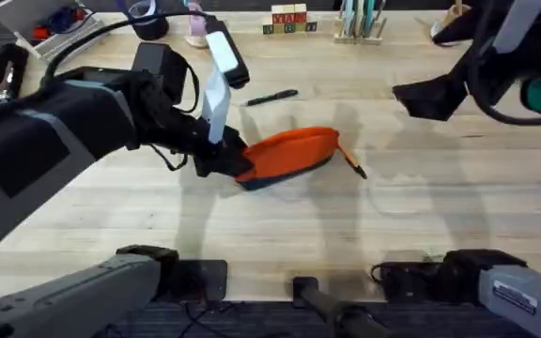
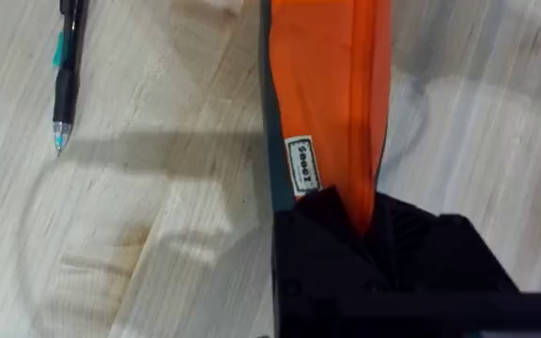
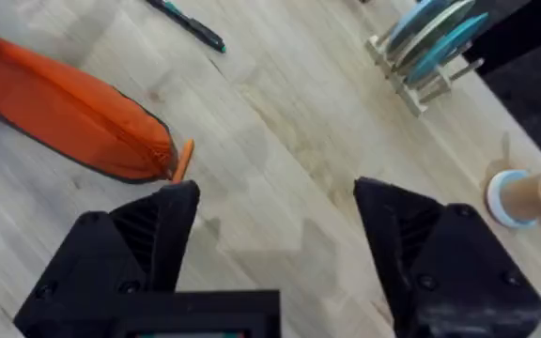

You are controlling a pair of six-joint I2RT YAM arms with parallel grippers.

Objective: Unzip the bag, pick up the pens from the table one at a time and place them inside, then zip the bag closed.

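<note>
Overhead: left end effector (image 1: 236, 161) clamps the bag (image 1: 294, 155); right end effector (image 3: 275, 235) gapes wide.

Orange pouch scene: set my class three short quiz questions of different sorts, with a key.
1. True or false: the left tool grips one end of the pouch.
2. The right tool is: A open, B shut on a pen.
3. Fill in: the black pen lies on the ____.

Key: 1 true; 2 A; 3 table.
</note>
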